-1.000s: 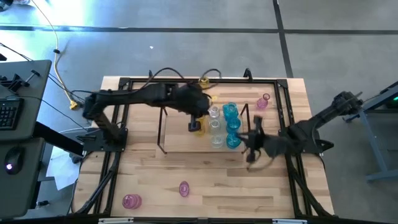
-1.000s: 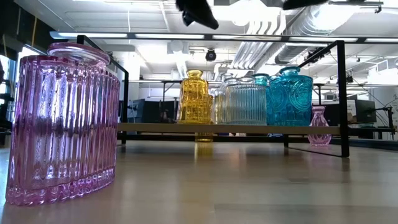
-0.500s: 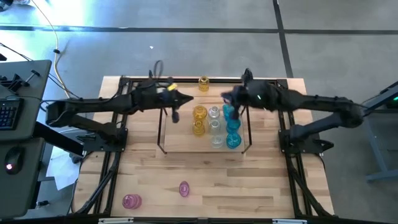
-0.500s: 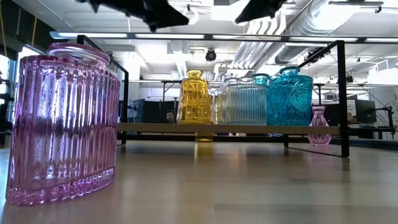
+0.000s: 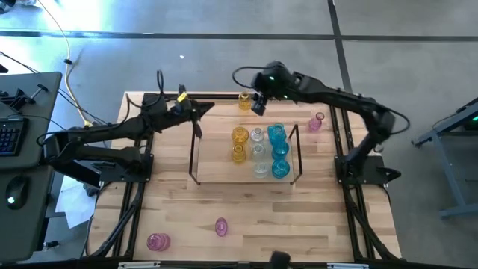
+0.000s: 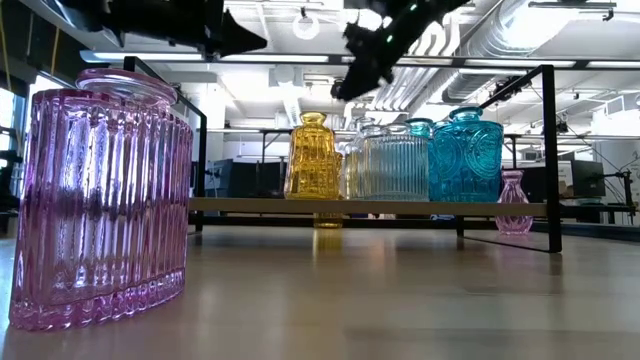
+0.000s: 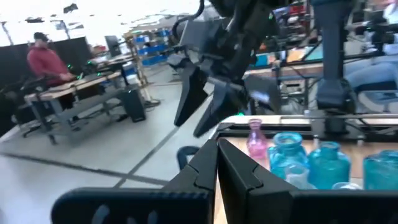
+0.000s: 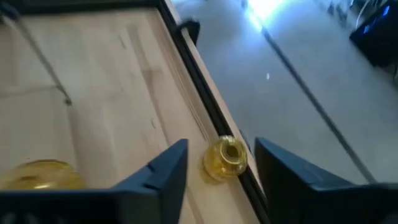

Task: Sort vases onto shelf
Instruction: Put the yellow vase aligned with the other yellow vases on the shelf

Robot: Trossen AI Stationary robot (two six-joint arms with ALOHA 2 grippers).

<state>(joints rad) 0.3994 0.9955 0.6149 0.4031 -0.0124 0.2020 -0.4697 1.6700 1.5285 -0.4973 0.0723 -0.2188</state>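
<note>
The shelf (image 5: 213,161) stands mid-table and carries two amber vases (image 5: 239,136), clear vases (image 5: 258,152) and cyan vases (image 5: 279,149) in rows. A small amber vase (image 8: 225,158) stands on its base on the tabletop by the far edge. My right gripper (image 8: 221,163) hangs open above and short of it, a finger to each side, touching nothing. It also shows in the high view (image 5: 259,104). My left gripper (image 5: 200,110) is shut and bare, level, off the shelf's far left corner. A small pink vase (image 5: 315,123) stands right of the shelf.
Two pink vases (image 5: 157,241) (image 5: 221,226) stand near the table's near edge; the right-hand one fills the low view's left (image 6: 100,200). A black frame (image 5: 224,96) runs along the table's edges. Bare wood lies between the shelf and the near edge.
My left gripper has drawn back from over the shelf's amber vases toward the table's far left and tipped up to level. My right gripper has swung from the shelf's near right side across to the far edge, toward the small amber vase. No vase has moved.
</note>
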